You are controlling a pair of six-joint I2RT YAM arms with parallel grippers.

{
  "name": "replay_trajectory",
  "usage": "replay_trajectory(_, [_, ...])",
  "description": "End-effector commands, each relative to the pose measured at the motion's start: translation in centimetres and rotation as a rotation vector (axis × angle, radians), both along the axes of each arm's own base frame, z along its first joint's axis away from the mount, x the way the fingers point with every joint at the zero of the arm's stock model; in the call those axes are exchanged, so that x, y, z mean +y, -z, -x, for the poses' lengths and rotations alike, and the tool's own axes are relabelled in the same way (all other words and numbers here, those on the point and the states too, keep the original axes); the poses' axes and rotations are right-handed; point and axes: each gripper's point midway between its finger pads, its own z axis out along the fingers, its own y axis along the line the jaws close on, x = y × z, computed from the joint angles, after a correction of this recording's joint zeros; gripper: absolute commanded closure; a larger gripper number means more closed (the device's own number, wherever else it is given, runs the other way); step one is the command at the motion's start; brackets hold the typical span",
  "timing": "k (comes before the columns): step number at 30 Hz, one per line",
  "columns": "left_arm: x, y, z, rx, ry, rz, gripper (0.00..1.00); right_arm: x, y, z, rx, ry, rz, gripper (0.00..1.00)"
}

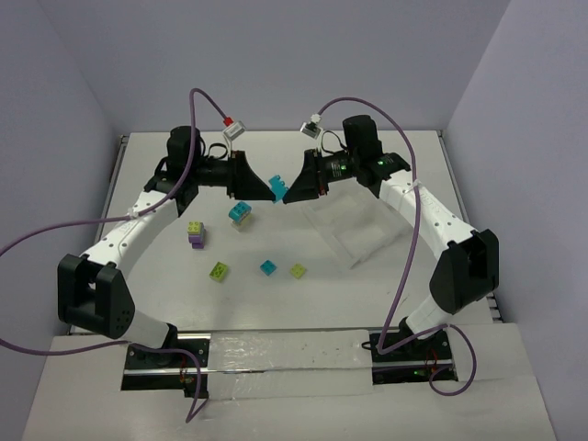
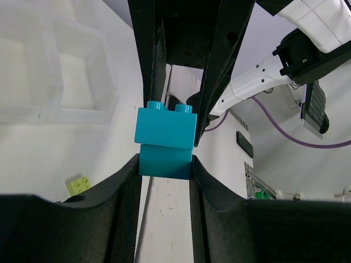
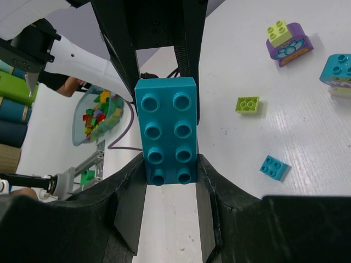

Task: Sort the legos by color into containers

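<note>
Above white table (image 1: 367, 303), jaws of both arms (image 1: 138, 219) grip cyan brick (image 1: 275, 186).

No text, brand, number or label can be read in any view. A printed flower pattern without lettering is shown on the purple brick (image 3: 290, 49), up and to the right of the right gripper (image 3: 169, 164). Markings on the cyan-topped brick (image 3: 337, 68), further right, cannot be made out.
</note>
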Motion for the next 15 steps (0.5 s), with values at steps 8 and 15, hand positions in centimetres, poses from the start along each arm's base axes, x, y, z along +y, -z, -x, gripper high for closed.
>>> replay_trajectory(8, [-0.2, 4.0, -2.0, 0.082, -0.099, -0.068, 1.0, -8.0, -0.9, -7.2, -0.042, 0.506, 0.012, 1.0])
replay_trajectory(15, [-0.4, 4.3, -3.6, 0.11, -0.172, -0.085, 1.0, -16.3, 6.9, -12.9, 0.098, 1.046, 0.395, 1.0])
